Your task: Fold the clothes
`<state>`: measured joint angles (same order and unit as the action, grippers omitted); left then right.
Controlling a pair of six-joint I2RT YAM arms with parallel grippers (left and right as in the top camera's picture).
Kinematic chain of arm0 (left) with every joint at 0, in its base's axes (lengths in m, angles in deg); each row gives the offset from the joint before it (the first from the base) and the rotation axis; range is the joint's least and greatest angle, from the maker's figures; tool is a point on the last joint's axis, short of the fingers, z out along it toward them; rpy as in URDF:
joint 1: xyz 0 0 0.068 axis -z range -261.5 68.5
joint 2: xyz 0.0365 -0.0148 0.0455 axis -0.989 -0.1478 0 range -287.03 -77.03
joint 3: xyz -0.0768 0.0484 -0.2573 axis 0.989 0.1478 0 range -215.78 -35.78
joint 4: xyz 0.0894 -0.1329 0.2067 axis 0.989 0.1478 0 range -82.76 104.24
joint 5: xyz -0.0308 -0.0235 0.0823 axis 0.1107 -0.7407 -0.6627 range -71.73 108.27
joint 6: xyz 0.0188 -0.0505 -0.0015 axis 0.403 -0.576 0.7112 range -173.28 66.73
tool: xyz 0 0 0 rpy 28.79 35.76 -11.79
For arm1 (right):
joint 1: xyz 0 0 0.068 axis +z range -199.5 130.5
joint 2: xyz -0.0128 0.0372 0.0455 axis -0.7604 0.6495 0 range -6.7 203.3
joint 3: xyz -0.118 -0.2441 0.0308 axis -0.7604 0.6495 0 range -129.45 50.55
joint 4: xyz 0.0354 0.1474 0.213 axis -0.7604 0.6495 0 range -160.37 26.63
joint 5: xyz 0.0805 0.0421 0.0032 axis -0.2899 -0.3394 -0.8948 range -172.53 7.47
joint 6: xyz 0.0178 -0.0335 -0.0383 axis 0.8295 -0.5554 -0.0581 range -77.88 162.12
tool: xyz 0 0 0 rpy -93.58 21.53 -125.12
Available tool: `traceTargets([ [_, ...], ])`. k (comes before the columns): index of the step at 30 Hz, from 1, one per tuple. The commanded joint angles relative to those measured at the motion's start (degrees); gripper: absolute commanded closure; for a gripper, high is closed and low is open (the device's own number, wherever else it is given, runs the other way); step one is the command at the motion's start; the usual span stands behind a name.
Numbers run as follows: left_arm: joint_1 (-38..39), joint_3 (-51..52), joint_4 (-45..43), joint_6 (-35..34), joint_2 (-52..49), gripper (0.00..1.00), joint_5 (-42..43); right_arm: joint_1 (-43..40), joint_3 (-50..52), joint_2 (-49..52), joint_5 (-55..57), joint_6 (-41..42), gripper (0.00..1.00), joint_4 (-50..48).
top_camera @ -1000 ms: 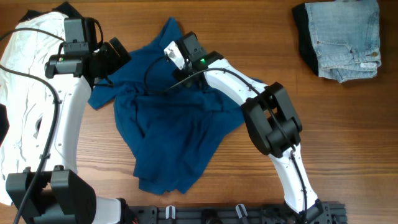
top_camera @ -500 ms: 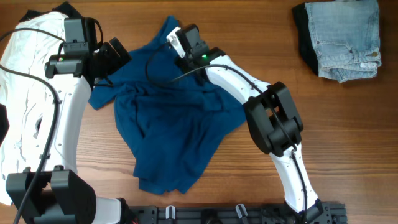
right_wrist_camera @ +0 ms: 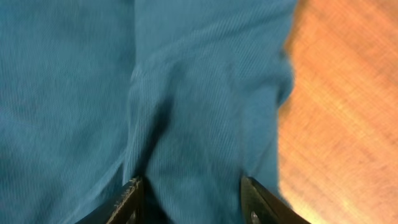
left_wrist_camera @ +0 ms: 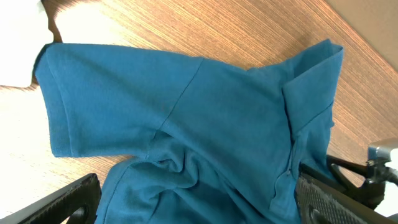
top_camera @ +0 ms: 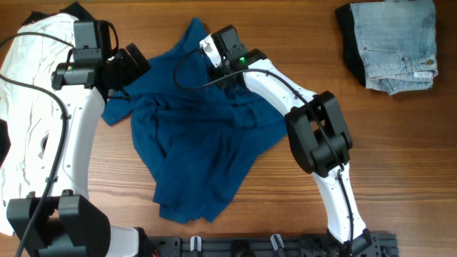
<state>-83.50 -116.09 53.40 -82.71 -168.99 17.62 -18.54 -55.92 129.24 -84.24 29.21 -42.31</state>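
On wood-grain table [top_camera: 400, 157]: crumpled ribbed blue shirt [top_camera: 200, 143], folded denim jeans [top_camera: 396, 43].

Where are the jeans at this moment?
In the overhead view the jeans lie at the far right corner of the table, on the robot's right side. They are well apart from the dark-blue shirt spread in the middle.

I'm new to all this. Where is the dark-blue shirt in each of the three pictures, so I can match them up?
Overhead: the dark-blue shirt lies crumpled in the middle of the wooden table.
Left wrist: it fills most of the picture, sleeve at left, collar at right.
Right wrist: seen close up, it covers the left and middle.
Shared landmark: the wooden table, bare beside the shirt in every view.
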Motion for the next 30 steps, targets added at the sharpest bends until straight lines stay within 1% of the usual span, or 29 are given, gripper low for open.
traceTargets([
  [1, -0.2, -0.3, 0.0, 0.7, 0.3, 0.0, -1.0, 0.2, -1.3, 1.4, -3.6, -0.6, 0.5, 2.6],
  [6, -0.2, -0.3, 0.0, 0.7, 0.3, 0.0, -1.0, 0.3, -1.3, 0.6, -4.4, -0.7, 0.49, 5.3],
  [7, -0.2, -0.3, 0.0, 0.7, 0.3, 0.0, -1.0, 0.4, -1.3, 0.1, -4.3, -0.9, 0.45, 5.5],
  [8, -0.2, -0.3, 0.0, 0.7, 0.3, 0.0, -1.0, 0.4, -1.3, -0.6, -4.3, -1.3, 0.44, 5.6],
  [12, -0.2, -0.3, 0.0, 0.7, 0.3, 0.0, -1.0, 0.4, -1.3, -4.9, -4.3, -2.2, 0.36, 4.4],
  [14, -0.2, -0.3, 0.0, 0.7, 0.3, 0.0, -1.0, 0.4, -1.3, -5.9, -4.3, -2.1, 0.34, 3.3],
  [21, -0.2, -0.3, 0.0, 0.7, 0.0, 0.0, -1.0, 0.9, -1.2, -4.1, -5.4, -2.0, 0.35, -2.7],
  [22, -0.2, -0.3, 0.0, 0.7, 0.0, 0.0, -1.0, 1.1, -1.2, -3.1, -5.6, -1.9, 0.38, -4.0],
  [30, -0.2, -0.3, 0.0, 0.7, -0.3, 0.0, -1.0, 1.3, -1.2, 1.0, -5.9, -1.5, 0.41, -6.3],
])
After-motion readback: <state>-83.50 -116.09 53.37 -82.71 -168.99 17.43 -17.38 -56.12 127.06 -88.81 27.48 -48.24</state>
